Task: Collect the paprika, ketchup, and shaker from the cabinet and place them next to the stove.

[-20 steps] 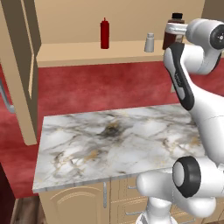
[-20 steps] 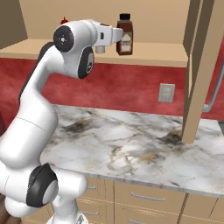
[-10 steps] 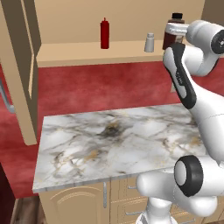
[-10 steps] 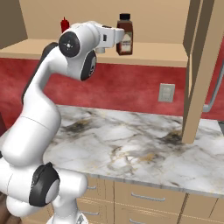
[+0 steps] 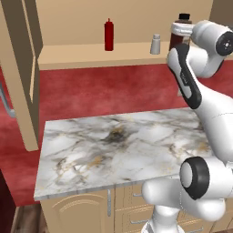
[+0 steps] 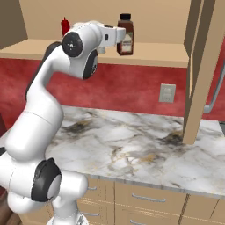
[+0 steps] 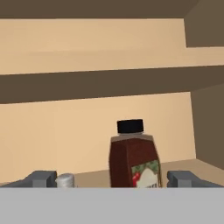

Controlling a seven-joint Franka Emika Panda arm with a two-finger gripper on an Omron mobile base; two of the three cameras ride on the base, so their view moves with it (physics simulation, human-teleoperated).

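Paprika (image 7: 133,159), a squarish brown jar with black cap, stands upright on the shelf (image 5: 91,54); gripper (image 7: 111,179) levelled at it, fingers wide.

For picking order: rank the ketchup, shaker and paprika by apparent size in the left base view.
1. Ketchup, tallest showing.
2. Shaker, shortest.
Paprika: unranked, since the arm covers most of it.

A glossy white, rounded arm (image 6: 41,114) with dark grey joint discs (smooth shells, lettering on the dark forearm strip).
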